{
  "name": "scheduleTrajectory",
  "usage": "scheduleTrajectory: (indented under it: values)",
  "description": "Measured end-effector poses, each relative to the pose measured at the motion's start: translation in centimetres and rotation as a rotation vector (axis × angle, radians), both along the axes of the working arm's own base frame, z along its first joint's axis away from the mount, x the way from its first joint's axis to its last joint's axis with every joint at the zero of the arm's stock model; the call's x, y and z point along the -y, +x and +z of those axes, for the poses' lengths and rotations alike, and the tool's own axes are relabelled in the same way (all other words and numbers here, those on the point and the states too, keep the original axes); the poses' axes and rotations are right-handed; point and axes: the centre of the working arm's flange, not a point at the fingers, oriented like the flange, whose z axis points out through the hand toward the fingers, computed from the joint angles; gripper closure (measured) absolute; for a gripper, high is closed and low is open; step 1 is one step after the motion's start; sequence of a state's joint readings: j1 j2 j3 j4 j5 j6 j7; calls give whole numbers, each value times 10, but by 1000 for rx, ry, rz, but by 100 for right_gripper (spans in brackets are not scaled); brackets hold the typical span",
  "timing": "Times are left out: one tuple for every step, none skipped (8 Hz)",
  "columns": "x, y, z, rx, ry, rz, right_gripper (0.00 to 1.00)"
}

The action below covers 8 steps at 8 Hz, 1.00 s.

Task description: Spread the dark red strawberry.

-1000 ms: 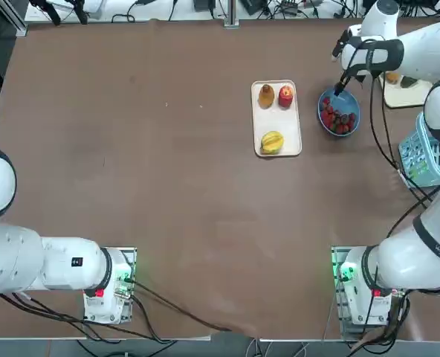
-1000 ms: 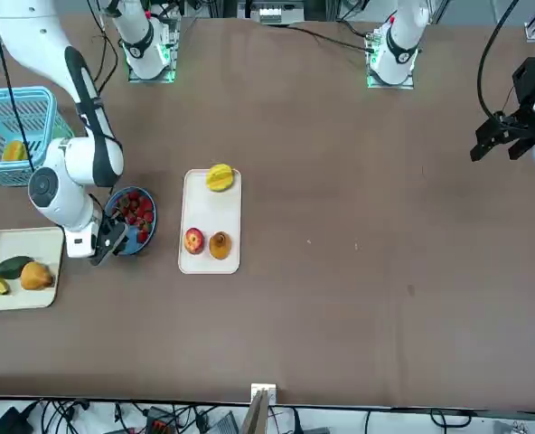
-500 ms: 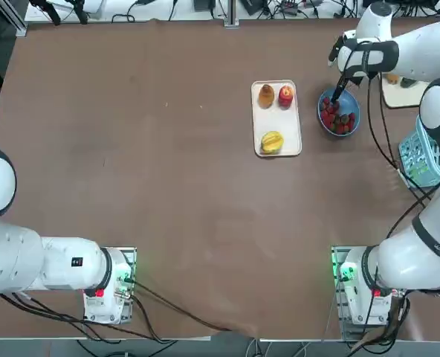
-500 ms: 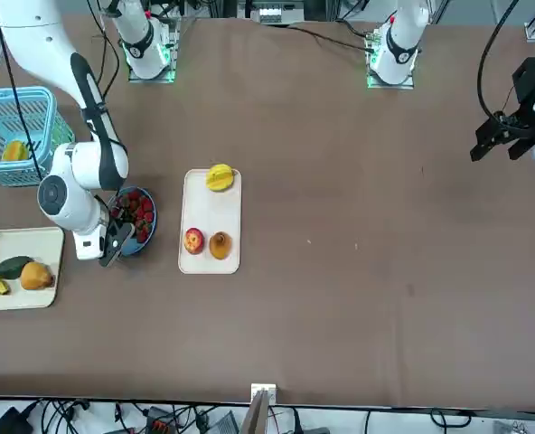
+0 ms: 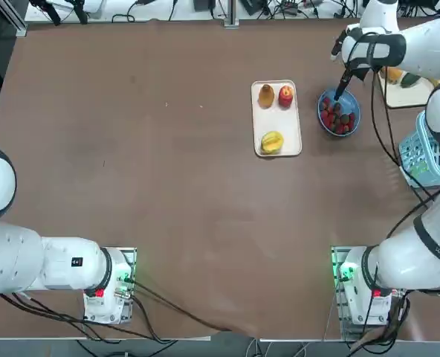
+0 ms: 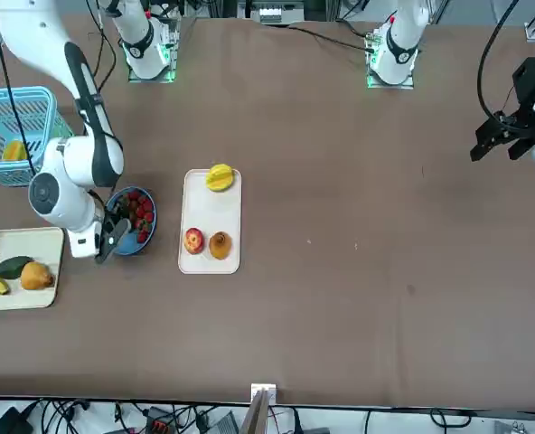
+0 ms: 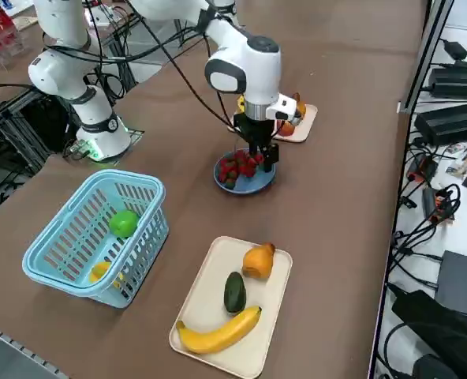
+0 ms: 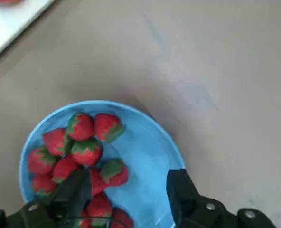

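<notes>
The right gripper (image 8: 128,192) stands open with nothing in its grip, one finger over the heaped strawberries (image 8: 85,127), the other by the rim of the blue bowl (image 8: 152,121). If it closes from here, neighbours could be pinched or bruised along with the chosen berry, since they lie packed together; a finger catching the rim could drag the bowl. One strawberry with a dark top (image 8: 118,177) sits between the fingers' lines, though I cannot tell whether that is the dark red one meant; all the berries lie in the bowl, and farther off is the fruit tray (image 5: 282,123)
</notes>
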<state>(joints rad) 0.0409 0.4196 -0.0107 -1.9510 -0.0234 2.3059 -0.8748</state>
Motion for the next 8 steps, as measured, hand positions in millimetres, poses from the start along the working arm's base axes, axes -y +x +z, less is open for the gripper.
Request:
scheduleTrajectory:
  values:
    - [1,-14,7,-13,0,-1,4]
    - [2,-31,8,-31,0,-3,4]
    - [4,-48,4,-49,-1,-6,6]
    - [6,-62,-2,-50,0,-8,7]
    - [8,-74,-10,-44,1,-6,9]
    - [9,-85,-17,-47,1,0,10]
    - [11,-90,-21,-49,2,4,12]
    - [13,-93,-23,-40,3,6,12]
